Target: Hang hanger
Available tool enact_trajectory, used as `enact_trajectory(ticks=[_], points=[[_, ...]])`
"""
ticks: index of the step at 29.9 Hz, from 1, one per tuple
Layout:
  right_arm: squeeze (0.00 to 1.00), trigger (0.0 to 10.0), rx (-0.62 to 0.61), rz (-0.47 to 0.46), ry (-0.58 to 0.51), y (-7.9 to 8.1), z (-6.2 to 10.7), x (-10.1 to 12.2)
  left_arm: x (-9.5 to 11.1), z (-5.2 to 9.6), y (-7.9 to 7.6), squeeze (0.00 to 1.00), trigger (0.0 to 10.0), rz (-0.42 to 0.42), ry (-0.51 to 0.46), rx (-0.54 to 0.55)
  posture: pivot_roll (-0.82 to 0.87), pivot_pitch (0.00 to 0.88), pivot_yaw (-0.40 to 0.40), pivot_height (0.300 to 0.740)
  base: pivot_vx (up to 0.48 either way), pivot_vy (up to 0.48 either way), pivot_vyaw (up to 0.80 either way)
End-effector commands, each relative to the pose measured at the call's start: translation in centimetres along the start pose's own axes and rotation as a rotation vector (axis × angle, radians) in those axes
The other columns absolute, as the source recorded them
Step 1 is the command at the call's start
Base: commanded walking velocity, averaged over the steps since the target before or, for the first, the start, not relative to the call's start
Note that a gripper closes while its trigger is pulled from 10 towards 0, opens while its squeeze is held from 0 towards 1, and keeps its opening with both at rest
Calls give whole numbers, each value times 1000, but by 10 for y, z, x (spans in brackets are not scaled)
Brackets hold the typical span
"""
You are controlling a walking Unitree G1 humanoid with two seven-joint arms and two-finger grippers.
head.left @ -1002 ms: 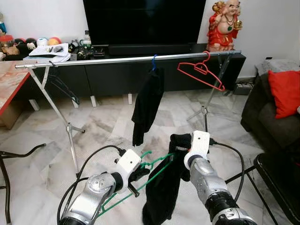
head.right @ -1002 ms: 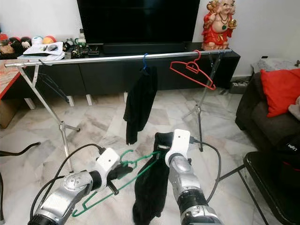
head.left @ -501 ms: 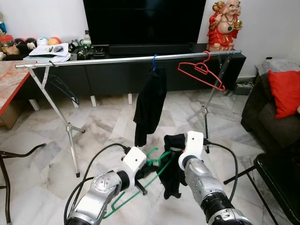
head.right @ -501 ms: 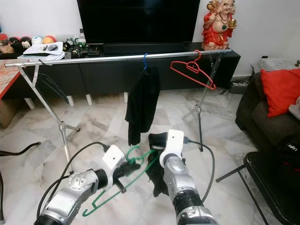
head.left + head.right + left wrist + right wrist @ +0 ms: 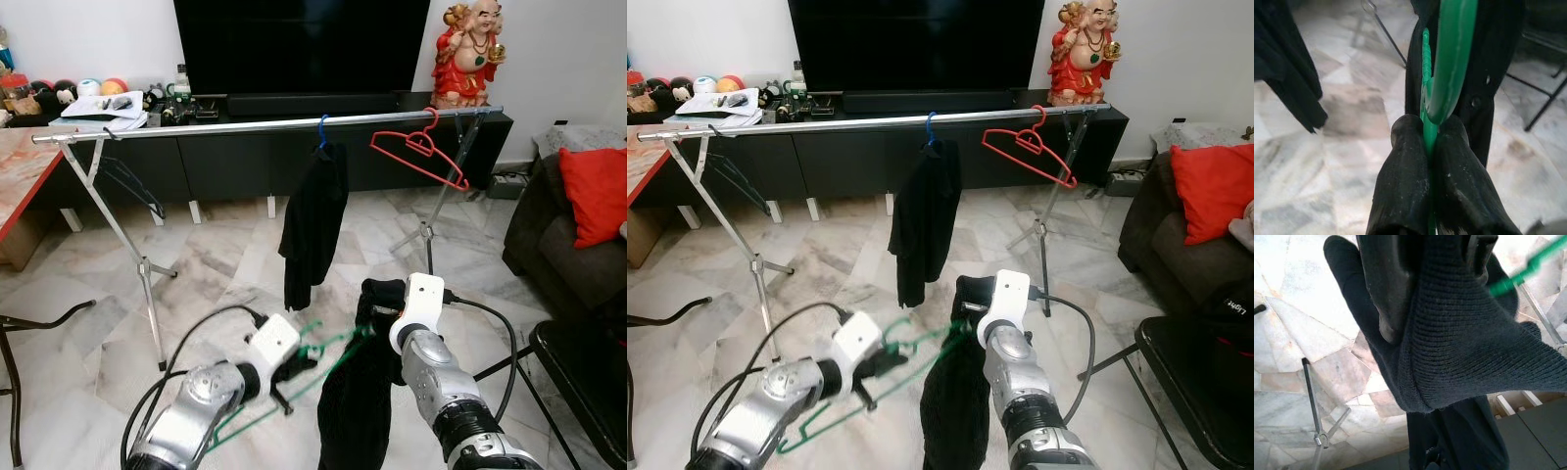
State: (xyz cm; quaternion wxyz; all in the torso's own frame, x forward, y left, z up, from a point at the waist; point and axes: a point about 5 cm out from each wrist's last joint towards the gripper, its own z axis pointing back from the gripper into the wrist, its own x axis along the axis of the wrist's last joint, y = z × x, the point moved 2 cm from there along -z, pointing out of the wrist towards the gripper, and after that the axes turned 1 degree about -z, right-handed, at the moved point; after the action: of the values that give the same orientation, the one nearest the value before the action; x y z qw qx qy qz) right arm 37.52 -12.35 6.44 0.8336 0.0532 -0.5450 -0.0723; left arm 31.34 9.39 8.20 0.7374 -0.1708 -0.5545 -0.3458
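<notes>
A green hanger point(image 5: 326, 343) is held low in front of me, my left gripper point(image 5: 292, 368) shut on it near its hook. In the left wrist view both black fingers point(image 5: 1400, 196) pinch the green hanger point(image 5: 1449, 58). To its right, my right gripper point(image 5: 378, 311) is shut on a black knit garment point(image 5: 351, 406), which hangs long below it, at the hanger's right end. The knit garment point(image 5: 1464, 347) wraps a finger point(image 5: 1385, 289) in the right wrist view. Beyond stands a silver rail point(image 5: 245, 125).
On the rail hang a black garment point(image 5: 312, 220) on a blue hook point(image 5: 322, 129), a red hanger point(image 5: 421, 147) and a black hanger point(image 5: 132, 186). A TV console point(image 5: 294, 147) stands behind it. A sofa with a red cushion point(image 5: 596, 191) and a black chair point(image 5: 588, 372) are on the right, a table point(image 5: 20, 166) on the left.
The black garment, bunched up half a second ago, now hangs long again. My right gripper has shifted slightly right, and the left gripper with the hanger has kept about the same height.
</notes>
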Motion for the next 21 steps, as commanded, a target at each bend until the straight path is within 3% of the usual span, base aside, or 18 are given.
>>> enact_trajectory(ticks=[1, 5, 10, 17, 21], points=[[0, 10000, 17, 1, -31, 7, -1, 10, 12, 1, 3, 0, 10000, 15, -62, 6, 117, 0, -45, 740, 0, 0, 0], [0, 10000, 45, 1, -17, 13, 0, 6, 20, 1, -9, 0, 10000, 78, -116, -79, 117, 0, -46, 740, 0, 0, 0], [0, 10000, 131, 32, -7, 27, 1, 3, 18, 2, -30, 0, 10000, 114, -104, -227, 118, 0, -46, 740, 0, 0, 0], [0, 10000, 178, 108, -27, 32, 1, 7, 11, 5, -39, 0, 10000, 129, -60, -300, 116, 0, -45, 740, 0, 0, 0], [0, 10000, 173, 155, -40, 25, 0, 12, 5, 11, -41, 0, 10000, 120, -25, -330, 118, 0, -45, 740, 0, 0, 0]])
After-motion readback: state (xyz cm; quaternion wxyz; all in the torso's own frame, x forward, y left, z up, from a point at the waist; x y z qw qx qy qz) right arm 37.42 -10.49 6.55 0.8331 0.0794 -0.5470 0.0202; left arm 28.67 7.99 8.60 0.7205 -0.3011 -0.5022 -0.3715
